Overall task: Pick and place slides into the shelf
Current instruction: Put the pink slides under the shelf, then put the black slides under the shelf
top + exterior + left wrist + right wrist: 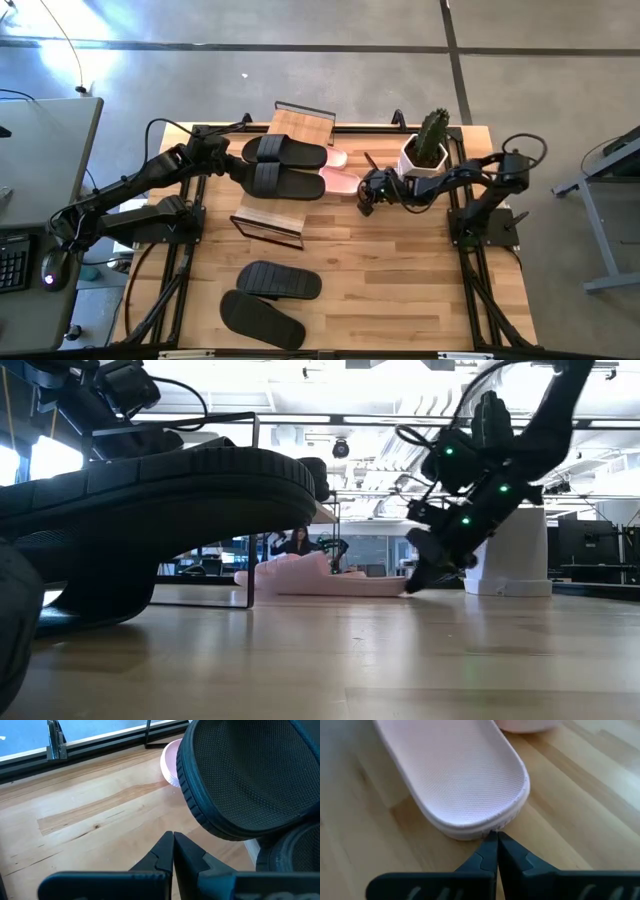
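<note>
The shelf [283, 205] stands mid-table with two black slides [285, 152] [288, 182] lying across its boards. Two pink slides lie on the table to the shelf's right, one nearer [340, 181] and one farther [337, 158]. Another two black slides [280, 282] [262, 318] lie upside down near the table's front edge. My right gripper [493, 836] is shut, low at the nearer pink slide's right end [320, 578]. My left gripper [173, 837] is shut and hangs above the table at the shelf's left, short of a black slide's end [250, 775]. My right gripper's shut fingertips [490, 845] meet the lower rim of the nearer pink slide's rounded end [487, 831]. They slant down at it from the table's right, in line with the slide's length. The slide lies flat on the table, sole down.
A white pot with a cactus [425, 152] stands at the far right, close behind my right arm. Bare wood lies between the shelf and the front pair of black slides [400, 270]. Black frame rails run along the table's edges [470, 290].
</note>
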